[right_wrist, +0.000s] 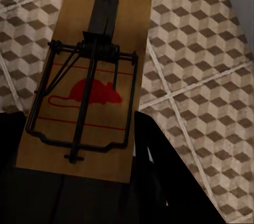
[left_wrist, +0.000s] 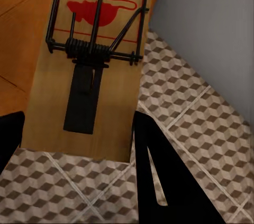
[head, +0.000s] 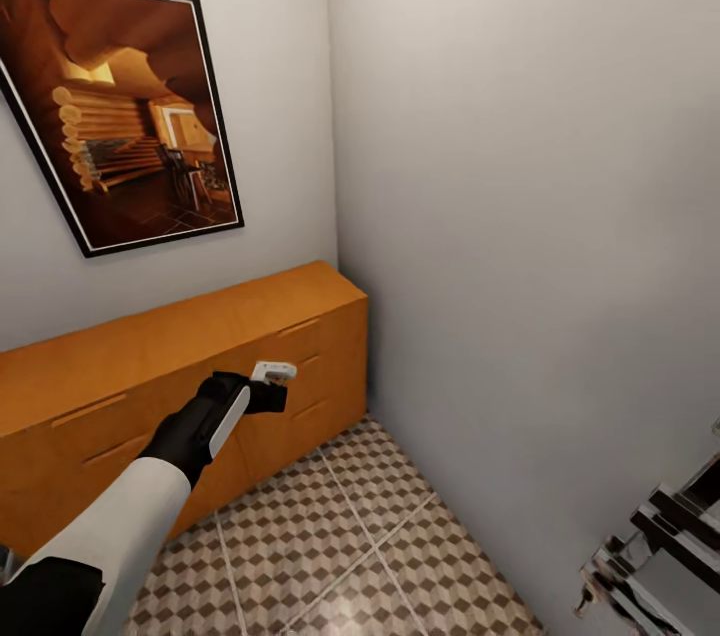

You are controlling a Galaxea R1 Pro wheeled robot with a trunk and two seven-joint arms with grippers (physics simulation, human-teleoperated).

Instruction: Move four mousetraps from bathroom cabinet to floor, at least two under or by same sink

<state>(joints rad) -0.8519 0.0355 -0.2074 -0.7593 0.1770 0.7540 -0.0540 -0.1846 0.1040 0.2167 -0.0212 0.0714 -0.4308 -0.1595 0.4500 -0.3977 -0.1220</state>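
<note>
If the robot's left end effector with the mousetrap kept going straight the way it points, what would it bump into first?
Probably the cabinet. In the head view the left end effector, shut on a mousetrap, points at its orange drawer fronts, with nothing between them. The wrist view also shows tiled floor just below, so depth is uncertain.
</note>
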